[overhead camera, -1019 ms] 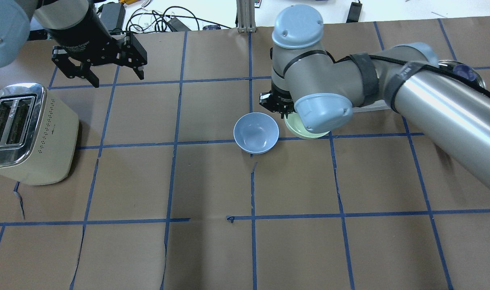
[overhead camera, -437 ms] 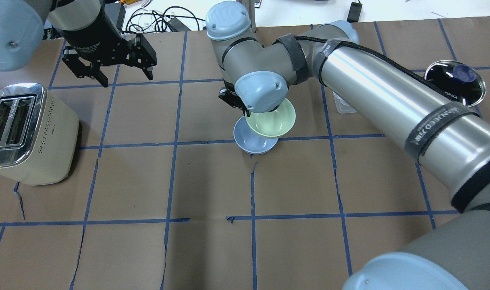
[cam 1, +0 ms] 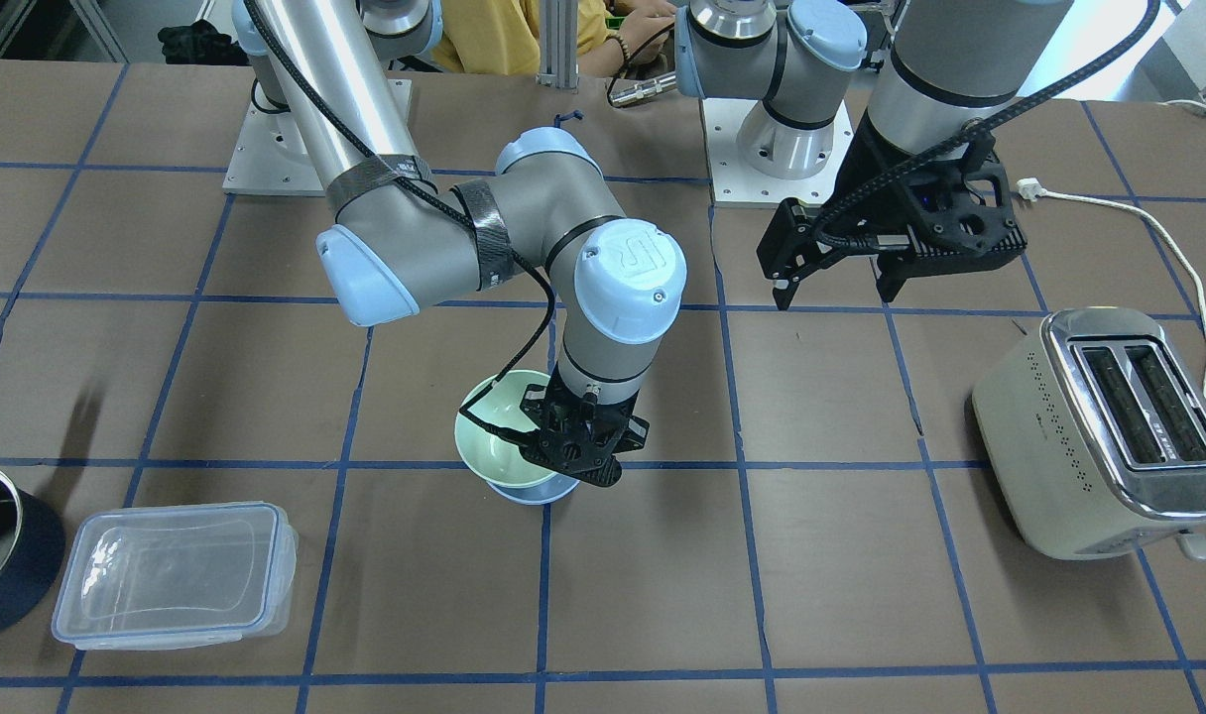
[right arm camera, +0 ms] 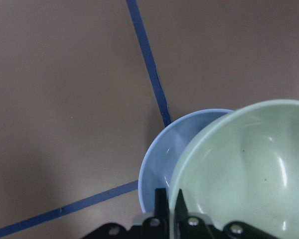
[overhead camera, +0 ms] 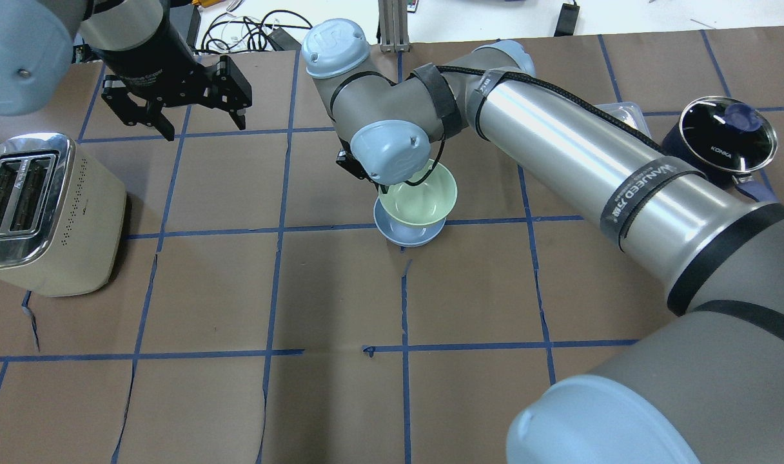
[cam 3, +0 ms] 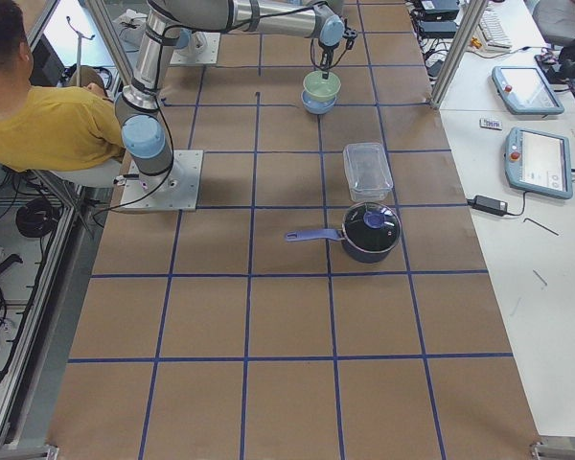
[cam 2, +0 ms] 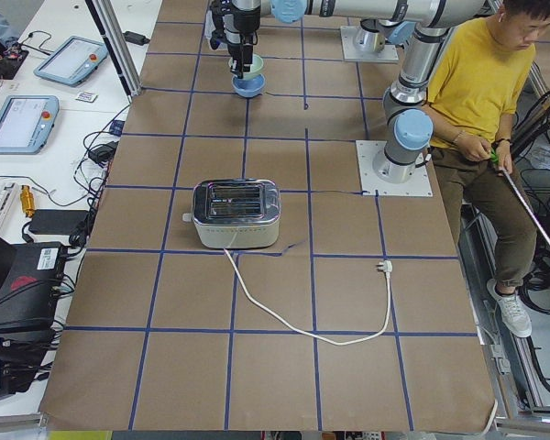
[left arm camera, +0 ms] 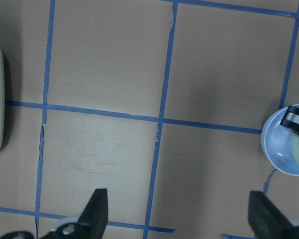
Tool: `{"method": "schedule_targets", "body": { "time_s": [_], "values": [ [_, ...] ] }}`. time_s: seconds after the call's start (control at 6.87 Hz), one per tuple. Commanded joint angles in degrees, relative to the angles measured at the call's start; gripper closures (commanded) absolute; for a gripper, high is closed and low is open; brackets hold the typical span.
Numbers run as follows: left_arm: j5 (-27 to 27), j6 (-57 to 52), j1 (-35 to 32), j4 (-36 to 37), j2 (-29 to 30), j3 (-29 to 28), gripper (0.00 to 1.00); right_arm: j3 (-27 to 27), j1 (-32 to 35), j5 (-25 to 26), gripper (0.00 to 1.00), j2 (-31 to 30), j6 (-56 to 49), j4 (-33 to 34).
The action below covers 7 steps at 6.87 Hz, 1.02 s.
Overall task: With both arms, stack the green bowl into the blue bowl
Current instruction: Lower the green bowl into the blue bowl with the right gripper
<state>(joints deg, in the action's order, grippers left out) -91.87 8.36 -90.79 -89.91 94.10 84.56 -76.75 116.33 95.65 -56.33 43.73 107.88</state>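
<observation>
The pale green bowl point(overhead camera: 419, 201) hangs over the pale blue bowl point(overhead camera: 405, 236) and is offset a little toward the robot's right. I cannot tell if they touch. My right gripper point(cam 1: 573, 454) is shut on the green bowl's point(cam 1: 492, 431) rim, one finger inside and one outside, as the right wrist view point(right arm camera: 169, 199) shows. There the green bowl point(right arm camera: 249, 169) covers most of the blue bowl point(right arm camera: 162, 154). The blue bowl point(cam 1: 536, 492) rests on the table. My left gripper point(overhead camera: 205, 129) hangs open and empty over the far left of the table, well away from the bowls.
A cream toaster point(overhead camera: 44, 212) stands at the left edge. A clear plastic container point(cam 1: 177, 570) and a dark pot with a lid point(overhead camera: 727, 132) sit on the robot's right side. A person in yellow point(cam 2: 481, 73) sits behind the arm bases.
My right arm has carried the green bowl leftward from beside the blue bowl to over it, and it now sits lower and more centred. The left gripper shifted slightly rightward.
</observation>
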Motion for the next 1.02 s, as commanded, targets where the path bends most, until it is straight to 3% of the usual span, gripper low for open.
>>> {"method": "schedule_targets", "body": {
  "time_s": [0.0, 0.15, 0.44, 0.58, 0.87],
  "values": [
    [0.0, 0.0, 0.0, 0.0, 0.0, 0.1, 0.0, 0.0, 0.6, -0.3, 1.0, 0.7, -0.1, -1.3],
    [-0.1, 0.1, 0.0, 0.0, 0.0, 0.0, 0.0, 0.0, 0.6, -0.2, 0.94, 0.9, -0.5, -1.0],
    [0.0, 0.1, 0.0, 0.0, 0.2, 0.1, 0.0, 0.4, 0.6, -0.3, 0.94, 1.0, -1.0, -0.5],
    [-0.1, 0.1, 0.0, 0.0, 0.0, 0.1, 0.0, 0.3, 0.6, -0.3, 0.8, 1.0, -1.1, -0.3],
    [0.0, 0.1, 0.0, 0.0, 0.2, 0.0, 0.0, 0.3, 0.6, -0.4, 0.78, 1.1, -1.6, -0.2]
  ]
}}
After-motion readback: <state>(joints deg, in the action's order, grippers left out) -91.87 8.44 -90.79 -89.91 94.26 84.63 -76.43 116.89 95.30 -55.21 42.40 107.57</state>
